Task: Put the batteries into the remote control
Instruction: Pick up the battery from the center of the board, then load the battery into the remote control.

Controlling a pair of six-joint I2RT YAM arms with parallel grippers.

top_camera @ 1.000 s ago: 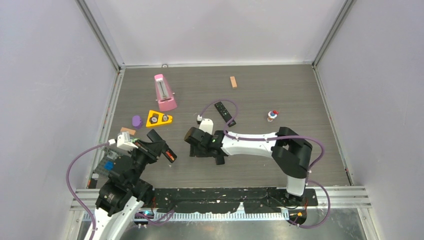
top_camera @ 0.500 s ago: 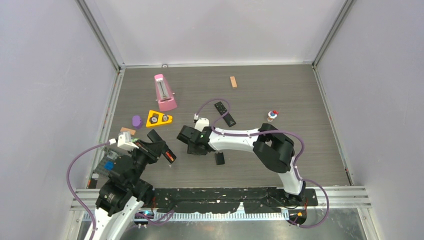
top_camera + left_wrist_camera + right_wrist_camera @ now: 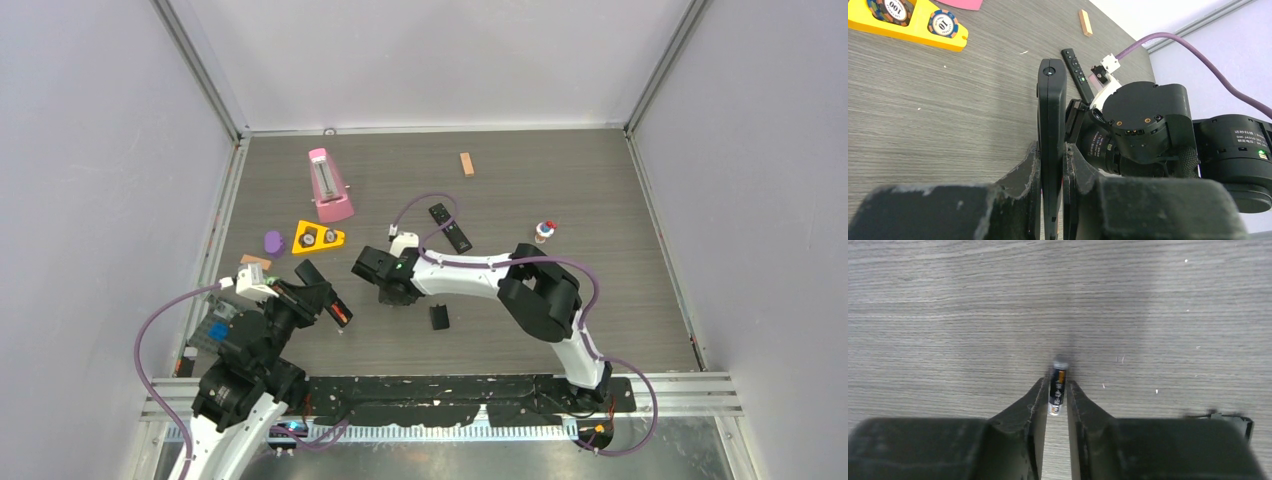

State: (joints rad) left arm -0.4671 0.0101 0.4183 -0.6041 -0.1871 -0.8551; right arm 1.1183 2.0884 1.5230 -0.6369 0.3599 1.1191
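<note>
Black on grey wood grain: the right tool [image 3: 1058, 386] points steeply down at the counter [image 3: 948, 315]. Between its two dark fingers [image 3: 1030, 407] lies one small cylindrical battery with a dark-and-orange casing and metal ends [image 3: 1058, 390]. The battery lies flat on the counter, its length running along the slot between the fingers and its far end poking out just beyond the fingertips. Each finger sits just beside a flank of the cell; we cannot tell whether they pinch it or leave a sliver of space. To this tool's right, partly hidden behind the right finger in the wrist view, we see a small flat black plastic cover [image 3: 1230, 421] on the counter, near the fingers but apart from them.

The left tool [image 3: 1050, 150] is clenched on a slim black plastic remote control [image 3: 1050, 115], held edge-on between its fingers. The remote juts forward out of the grip, with a round button near its far end. To the right of it we see the right arm's black wrist housing [image 3: 1143, 120]. Farther ahead of the left tool a second thin black bar with buttons [image 3: 1074, 67] lies flat on the counter, and beyond that a small tan wooden block [image 3: 1085, 22]. Ahead and to the left of the left tool sits a yellow triangular plastic tray [image 3: 915, 27] holding two round chips [image 3: 943, 24].
</note>
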